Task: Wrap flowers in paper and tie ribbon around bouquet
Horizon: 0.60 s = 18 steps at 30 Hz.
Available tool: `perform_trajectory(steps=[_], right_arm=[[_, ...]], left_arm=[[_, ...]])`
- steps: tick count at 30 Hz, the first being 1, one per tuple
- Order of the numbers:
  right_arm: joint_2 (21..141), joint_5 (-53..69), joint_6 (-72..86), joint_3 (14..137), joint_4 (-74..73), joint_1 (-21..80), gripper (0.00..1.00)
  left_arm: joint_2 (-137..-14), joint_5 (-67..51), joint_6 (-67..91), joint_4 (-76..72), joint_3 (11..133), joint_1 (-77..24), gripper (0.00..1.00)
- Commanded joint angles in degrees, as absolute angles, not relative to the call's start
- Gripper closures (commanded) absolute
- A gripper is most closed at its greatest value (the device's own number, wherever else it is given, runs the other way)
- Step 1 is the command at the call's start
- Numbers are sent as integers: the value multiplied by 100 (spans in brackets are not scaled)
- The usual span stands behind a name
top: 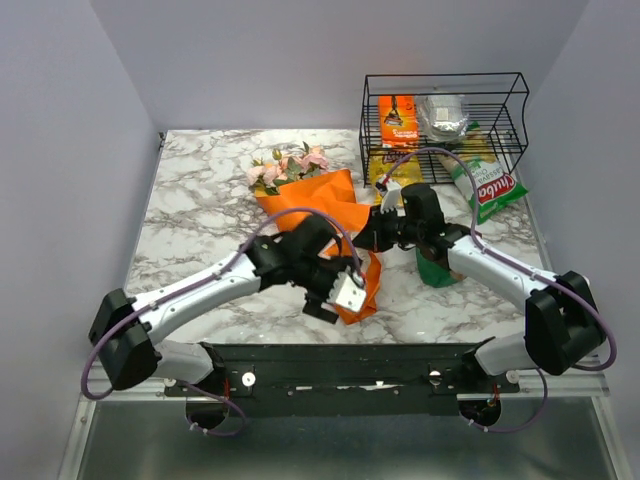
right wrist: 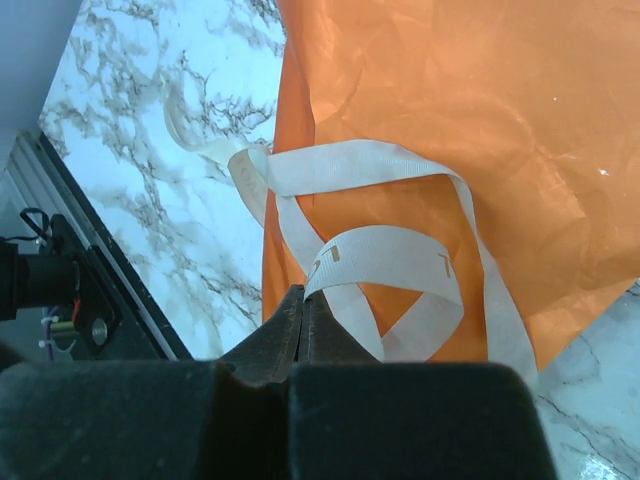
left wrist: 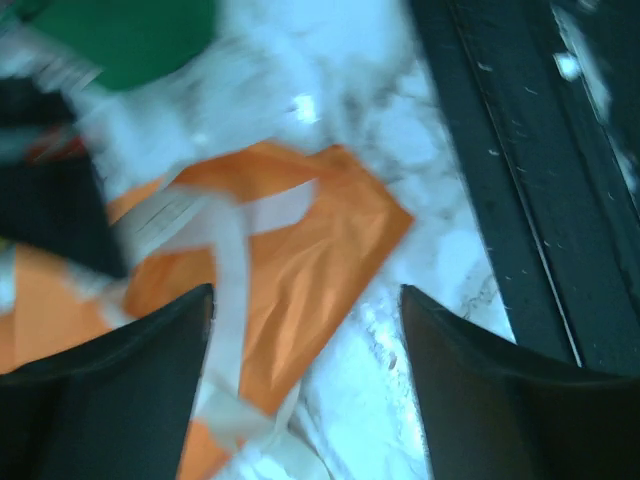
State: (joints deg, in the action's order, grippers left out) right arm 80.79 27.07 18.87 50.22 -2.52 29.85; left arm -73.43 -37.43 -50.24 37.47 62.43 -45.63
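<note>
The bouquet lies on the marble top with the flowers (top: 287, 166) at its far end and the orange paper (top: 312, 205) wrapped as a cone, its tail pointing toward me. My left gripper (top: 338, 297) hovers over that tail. In the left wrist view it (left wrist: 305, 295) is open over the blurred orange paper (left wrist: 320, 250), and a strip of cream ribbon (left wrist: 232, 285) runs close to the left finger (left wrist: 110, 390). My right gripper (right wrist: 305, 292) is shut on the ribbon (right wrist: 385, 255), which loops loosely over the paper (right wrist: 450, 90).
A black wire basket (top: 372, 128) at the back right holds an orange snack packet (top: 400, 118) and a silvery packet (top: 445, 113). A green and white bag (top: 495, 190) lies in front of it. A green object (top: 435, 270) sits under the right arm. The dark rail (top: 340, 360) runs along the near edge.
</note>
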Motion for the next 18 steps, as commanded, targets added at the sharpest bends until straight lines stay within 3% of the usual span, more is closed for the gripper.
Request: perform_trajectory(steps=[1, 7, 18], right_arm=[[8226, 2637, 2118, 5212, -53, 2936, 100], [8490, 2575, 2180, 5361, -96, 2927, 100], [8350, 2373, 2171, 5353, -404, 2909, 100]], left_arm=[[-7988, -3051, -6537, 3964, 6143, -5746, 1], [-8797, -2777, -7277, 3762, 6214, -5933, 1], [-9878, -2602, -7277, 3208, 6320, -6100, 1]])
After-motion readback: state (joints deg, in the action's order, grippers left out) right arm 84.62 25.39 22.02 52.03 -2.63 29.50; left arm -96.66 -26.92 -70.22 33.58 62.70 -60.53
